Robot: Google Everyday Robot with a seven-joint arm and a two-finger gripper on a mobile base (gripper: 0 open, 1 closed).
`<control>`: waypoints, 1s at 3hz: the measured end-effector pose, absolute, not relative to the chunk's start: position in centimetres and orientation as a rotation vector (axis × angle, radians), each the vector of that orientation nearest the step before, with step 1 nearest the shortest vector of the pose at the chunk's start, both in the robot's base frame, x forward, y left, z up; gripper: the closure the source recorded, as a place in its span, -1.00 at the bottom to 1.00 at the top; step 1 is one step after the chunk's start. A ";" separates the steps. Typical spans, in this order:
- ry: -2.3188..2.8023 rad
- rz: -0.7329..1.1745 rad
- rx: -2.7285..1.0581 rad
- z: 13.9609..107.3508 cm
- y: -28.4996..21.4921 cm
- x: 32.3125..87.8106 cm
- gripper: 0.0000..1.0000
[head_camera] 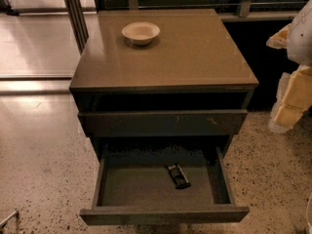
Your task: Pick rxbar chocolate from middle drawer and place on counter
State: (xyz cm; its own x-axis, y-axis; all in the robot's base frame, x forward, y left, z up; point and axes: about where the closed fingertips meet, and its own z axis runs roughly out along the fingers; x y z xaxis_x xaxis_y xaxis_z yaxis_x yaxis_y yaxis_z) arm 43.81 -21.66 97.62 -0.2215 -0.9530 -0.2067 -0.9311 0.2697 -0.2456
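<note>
The rxbar chocolate (178, 175), a small black-wrapped bar, lies flat on the grey-green floor of the middle drawer (163, 214), right of centre and towards the back. The drawer is pulled out wide. The counter (195, 52) is the glossy tan top of the dark cabinet. My gripper (294, 94) shows only as white and pale yellow parts at the right edge of the view. It is beside the cabinet above counter height, well away from the bar and holding nothing that I can see.
A small white bowl (141, 32) stands on the counter near its back left. A shut drawer front with pale scratch marks (163, 124) sits above the open drawer. Speckled floor (44, 169) surrounds the cabinet. A thin metal piece (7, 219) shows at the bottom left.
</note>
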 end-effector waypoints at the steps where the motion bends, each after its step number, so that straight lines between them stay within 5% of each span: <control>1: 2.232 -0.098 -1.725 97.6 -21.7 43.8 -1.00; 3: 2.225 -0.021 -1.643 92.7 -20.8 44.9 -0.19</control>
State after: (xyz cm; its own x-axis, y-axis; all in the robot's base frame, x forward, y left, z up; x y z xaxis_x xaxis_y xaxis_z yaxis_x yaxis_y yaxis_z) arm 44.91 -20.84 92.65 -0.2489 -0.9251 -0.2868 -0.9196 0.3186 -0.2296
